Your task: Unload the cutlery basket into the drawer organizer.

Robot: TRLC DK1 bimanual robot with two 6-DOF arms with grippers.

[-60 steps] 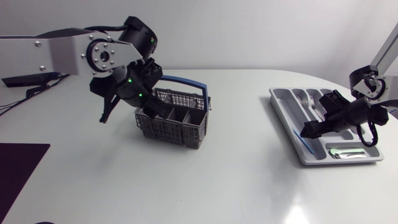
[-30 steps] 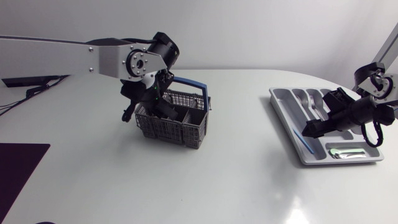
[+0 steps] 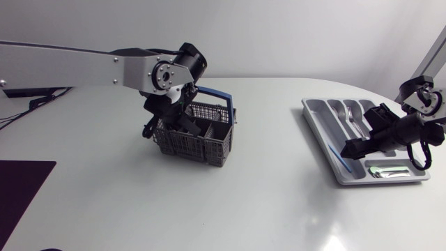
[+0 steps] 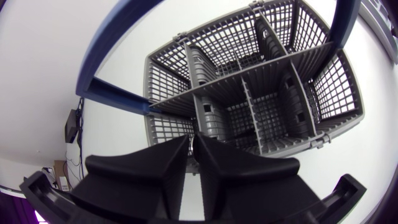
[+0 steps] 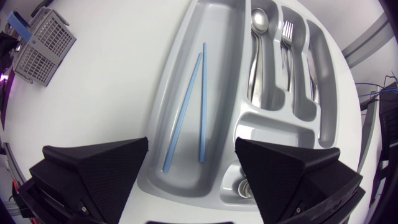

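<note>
Cutlery basket [image 3: 198, 143] on table [image 3: 265, 202], left of centre. Drawer organizer [image 3: 315, 125] well apart, at right. Left tool [image 3: 179, 125] over basket's left side. Right tool [image 3: 350, 148] above organizer's near end. Chopsticks [image 5: 189, 106] in long outer compartment. Spoon [image 5: 258, 31] and fork [image 5: 287, 34] in next slots, possibly knife [image 5: 313, 68] beyond.

From my seat I see one piece of furniture, a white table [image 3: 230, 202] with a smooth, slightly glossy top. Its far edge curves round toward the right side. Light from overhead falls evenly across it and leaves a soft bright glare [image 3: 336, 240] near the front edge. A dark purple mat [image 3: 21, 185] lies flat at the front left corner, and thin black cables [image 3: 21, 111] trail over the table's left end
</note>
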